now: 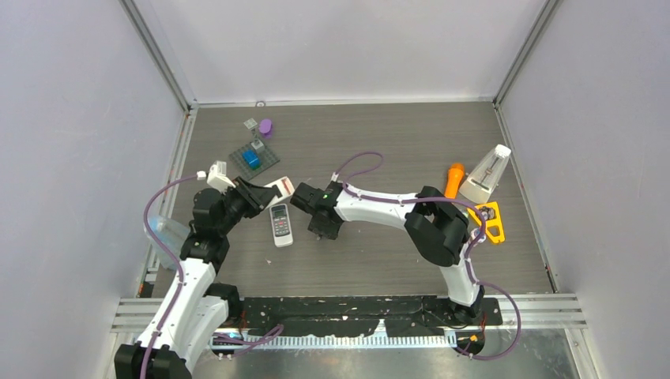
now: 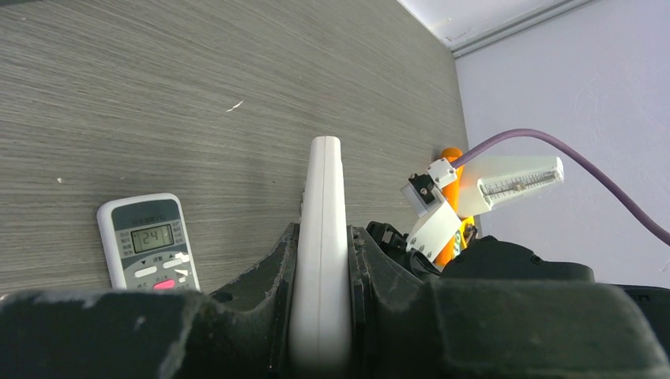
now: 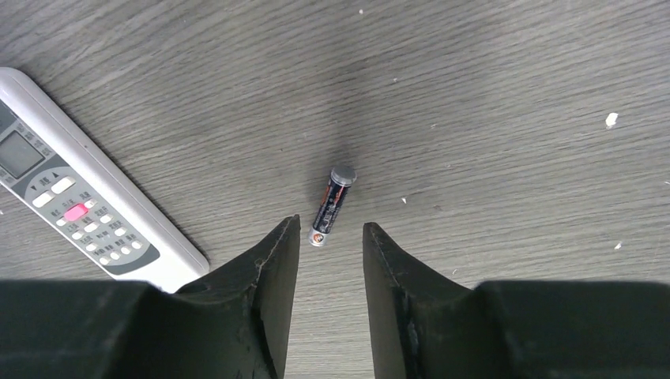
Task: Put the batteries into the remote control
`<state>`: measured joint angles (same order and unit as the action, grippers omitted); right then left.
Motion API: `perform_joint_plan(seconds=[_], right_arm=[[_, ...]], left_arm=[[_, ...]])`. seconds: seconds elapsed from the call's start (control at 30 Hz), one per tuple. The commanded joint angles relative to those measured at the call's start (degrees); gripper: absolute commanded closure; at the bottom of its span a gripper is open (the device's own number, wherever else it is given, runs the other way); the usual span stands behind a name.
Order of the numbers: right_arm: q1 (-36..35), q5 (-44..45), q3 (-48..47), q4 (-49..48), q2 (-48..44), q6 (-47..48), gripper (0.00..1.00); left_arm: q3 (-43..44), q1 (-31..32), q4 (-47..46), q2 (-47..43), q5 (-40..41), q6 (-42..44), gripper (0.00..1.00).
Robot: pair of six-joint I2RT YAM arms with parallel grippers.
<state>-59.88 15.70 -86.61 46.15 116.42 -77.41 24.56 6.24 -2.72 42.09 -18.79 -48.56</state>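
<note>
Nearest my side, I see left gripper (image 2: 322, 235) clamped on white remote (image 2: 324, 178), stood on edge. Ahead, right gripper (image 3: 331, 227) jaws apart; battery (image 3: 335, 197) flat on table (image 3: 490, 95), near end between the tips. Just left lies second remote (image 3: 79, 209), not touching; open tabletop beyond and right.

Two remotes (image 1: 281, 224) — and a single battery (image 3: 331, 206).

The lying remote (image 2: 148, 241) shows 24 on screen; the battery (image 3: 332, 205) print is unreadable
</note>
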Motion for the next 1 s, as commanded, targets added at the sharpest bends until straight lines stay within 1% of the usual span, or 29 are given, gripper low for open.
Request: perform_joint_plan(seconds=[0.0,0.33,0.4,0.43,0.47,0.5,0.57,0.67,0.77,0.8,0.87,0.9,0.93,0.97], right_arm=[[0.02,2.44,-2.93,2.22,0.82,-1.67,0.61],[0.02,1.86,-3.31,1.2,2.91,-1.05,0.66],[0.14,2.36,-3.52,1.14,3.28,-0.88,0.7],[0.21,2.38,-3.51,1.14,3.37,-0.8,0.76],[0.29,2.4,-3.45,1.14,3.24,-0.53,0.8],[0.42,2.49,-3.3,1.13,3.0,-0.36,0.88],[0.52,3.55,-2.87,0.71,1.69,1.16,0.94],[1.02,6.69,-1.45,-1.88,-3.09,6.43,0.95],[2.93,9.78,0.0,-2.89,-9.67,12.62,0.95],[3.41,10.71,0.38,-3.04,-11.15,16.45,0.95],[5.34,9.49,1.13,-4.02,-15.45,23.51,0.95],[6.78,6.9,1.33,-4.65,-18.25,29.72,0.95],[7.44,5.22,1.33,-5.17,-19.52,32.73,0.95],[8.56,1.28,1.25,-5.44,-21.93,38.86,0.95]], left_arm=[[-0.13,-0.28,-2.82,-0.57,0.86,0.88,1.0],[-0.14,-0.35,-2.5,-0.3,0.29,0.48,1.0],[0.02,-0.35,-1.51,-0.51,-0.04,0.47,1.0],[0.06,-0.35,-1.05,-0.71,-0.17,0.46,1.0],[-0.07,-0.34,-0.83,-0.93,-0.34,0.45,1.0],[-0.3,-0.33,-0.53,-1.29,-0.57,0.41,1.0],[-0.58,-0.33,-0.05,-1.56,-1.28,0.24,1.0],[-0.66,-0.32,0.26,-1.57,-3.85,-0.61,1.0],[-0.71,-0.33,-0.69,-0.76,-9.7,-2.0,1.0],[-0.58,-0.35,-1.12,-0.27,-11.95,-2.68,1.0],[-0.61,-0.3,-3.49,0.88,-16.74,-4.35,1.0],[-0.83,-0.34,-5.3,1.75,-19.29,-5.75,1.0],[-1.21,-0.35,-8.08,2.77,-21.69,-8.39,1.0],[-1.83,-0.29,-11.59,3.86,-24.17,-11.53,1.0]])
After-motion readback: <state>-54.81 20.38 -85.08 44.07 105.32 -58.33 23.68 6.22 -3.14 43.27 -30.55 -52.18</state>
